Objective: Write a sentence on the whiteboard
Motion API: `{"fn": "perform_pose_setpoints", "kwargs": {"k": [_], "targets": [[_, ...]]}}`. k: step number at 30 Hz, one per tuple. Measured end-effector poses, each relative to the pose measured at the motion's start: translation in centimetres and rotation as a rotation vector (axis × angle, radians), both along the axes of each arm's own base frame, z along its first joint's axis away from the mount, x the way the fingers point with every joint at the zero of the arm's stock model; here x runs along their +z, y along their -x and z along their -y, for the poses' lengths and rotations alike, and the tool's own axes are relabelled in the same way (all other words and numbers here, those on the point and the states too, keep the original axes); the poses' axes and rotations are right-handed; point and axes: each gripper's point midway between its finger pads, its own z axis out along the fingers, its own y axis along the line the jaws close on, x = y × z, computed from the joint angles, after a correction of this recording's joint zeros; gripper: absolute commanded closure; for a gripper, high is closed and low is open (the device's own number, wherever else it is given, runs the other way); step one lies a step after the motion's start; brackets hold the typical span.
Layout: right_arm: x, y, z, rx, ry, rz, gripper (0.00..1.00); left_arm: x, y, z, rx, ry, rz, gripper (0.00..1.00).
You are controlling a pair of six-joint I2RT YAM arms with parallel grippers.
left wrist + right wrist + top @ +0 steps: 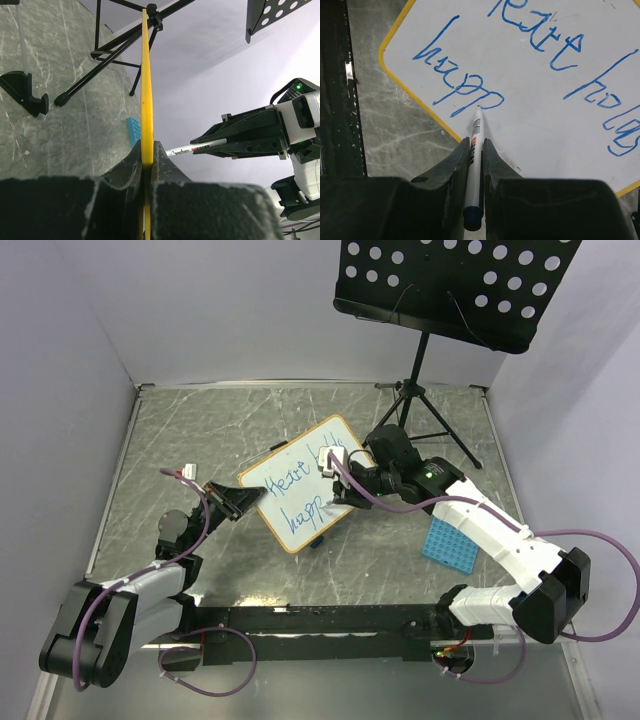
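Near the middle of the worktop (200, 420), the whiteboard (300, 480) is held by its edge, clamped in the left pincer (146, 160). The right pincer (476, 145) is closed on a marker (475, 150), whose tip is at the board. The sentence (540, 55) has two full words, and the third reads "happ", so I judge only its ending is left.

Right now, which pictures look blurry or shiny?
Right wrist: the writing is sharp, but the right fingers gripping the pen look soft. Left wrist: the left fingers clamping the board are dark and fuzzy. Top view: even light, faint sheen on the table.
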Motion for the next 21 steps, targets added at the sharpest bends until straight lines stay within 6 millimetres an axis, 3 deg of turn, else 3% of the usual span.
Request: {"fn": "perform_pose_setpoints", "kwargs": {"k": [11,21], "targets": [[0.3,0.8,-0.5,0.013,-0.033,-0.048,1.0,0.1,0.0,0.0,0.0,0.001,0.003,0.99],[2.5,0.5,-0.2,-0.006,-0.103,-0.049,1.0,0.2,0.1,0.0,0.0,0.003,0.008,0.99]]}}
